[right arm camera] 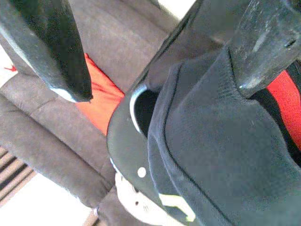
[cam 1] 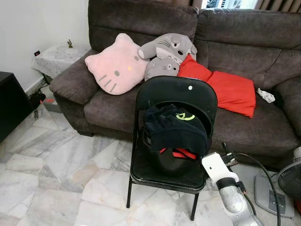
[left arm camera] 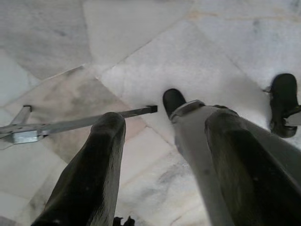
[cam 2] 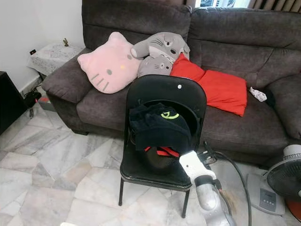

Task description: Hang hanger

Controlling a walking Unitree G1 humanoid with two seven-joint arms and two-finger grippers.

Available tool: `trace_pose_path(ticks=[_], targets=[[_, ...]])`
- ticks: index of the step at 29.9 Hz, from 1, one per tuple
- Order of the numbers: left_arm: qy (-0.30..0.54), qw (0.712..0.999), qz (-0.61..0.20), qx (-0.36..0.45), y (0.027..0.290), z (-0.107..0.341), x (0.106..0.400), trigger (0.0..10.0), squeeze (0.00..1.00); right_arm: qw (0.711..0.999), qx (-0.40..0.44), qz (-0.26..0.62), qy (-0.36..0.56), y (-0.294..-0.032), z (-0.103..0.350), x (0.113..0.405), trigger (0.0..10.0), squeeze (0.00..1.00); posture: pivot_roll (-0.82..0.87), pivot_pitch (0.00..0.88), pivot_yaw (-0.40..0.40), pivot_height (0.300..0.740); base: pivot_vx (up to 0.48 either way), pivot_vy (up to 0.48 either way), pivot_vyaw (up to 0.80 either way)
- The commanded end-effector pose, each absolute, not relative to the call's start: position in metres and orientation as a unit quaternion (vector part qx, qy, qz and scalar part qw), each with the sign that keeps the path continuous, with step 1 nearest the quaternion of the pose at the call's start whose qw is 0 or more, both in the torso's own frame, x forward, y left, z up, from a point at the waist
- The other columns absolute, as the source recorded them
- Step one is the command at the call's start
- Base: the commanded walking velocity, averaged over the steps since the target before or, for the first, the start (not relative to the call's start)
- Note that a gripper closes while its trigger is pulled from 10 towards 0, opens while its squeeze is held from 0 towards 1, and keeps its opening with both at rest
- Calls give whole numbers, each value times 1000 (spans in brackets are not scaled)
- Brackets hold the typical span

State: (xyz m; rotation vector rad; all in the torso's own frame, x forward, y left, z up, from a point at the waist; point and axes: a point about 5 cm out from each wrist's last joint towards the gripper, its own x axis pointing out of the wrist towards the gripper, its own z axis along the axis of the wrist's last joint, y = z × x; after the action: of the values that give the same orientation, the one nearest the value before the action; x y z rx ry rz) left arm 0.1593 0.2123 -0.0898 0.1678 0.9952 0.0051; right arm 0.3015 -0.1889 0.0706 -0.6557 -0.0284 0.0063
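Risk: dark garment (cam 1: 175,128) heaped toward back edge of black folding chair (cam 1: 188,92) seat, likely to slide off or snag if tugged. Right gripper (right arm camera: 155,61) spread wide over garment, holding nothing. Hanger possibly the red piece (cam 1: 181,153) beneath; mostly hidden. Left gripper (left arm camera: 160,160) parted, empty, above marble floor (left arm camera: 211,52). Rail for hanging not located.
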Motion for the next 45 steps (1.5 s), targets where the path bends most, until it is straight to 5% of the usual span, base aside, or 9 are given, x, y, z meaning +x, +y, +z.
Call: trace_pose_path(ticks=[1,18,34,45], targets=[[477,876,12,73,216,-91,154,10000,0,951,-309,-2,-13,-190,68,301,10000,0,-171,75,-2,740,0,0,0],[450,890,2,75,211,-80,181,10000,0,956,-278,-90,-21,-205,66,300,10000,0,-167,73,5,740,0,0,0],[442,894,-2,76,208,-77,189,10000,0,976,-215,-44,0,-186,59,314,10000,0,-154,72,13,740,0,0,0],[442,893,-2,77,210,-77,187,10000,0,977,-173,-127,-11,-202,65,316,10000,0,-148,73,17,740,0,0,0]])
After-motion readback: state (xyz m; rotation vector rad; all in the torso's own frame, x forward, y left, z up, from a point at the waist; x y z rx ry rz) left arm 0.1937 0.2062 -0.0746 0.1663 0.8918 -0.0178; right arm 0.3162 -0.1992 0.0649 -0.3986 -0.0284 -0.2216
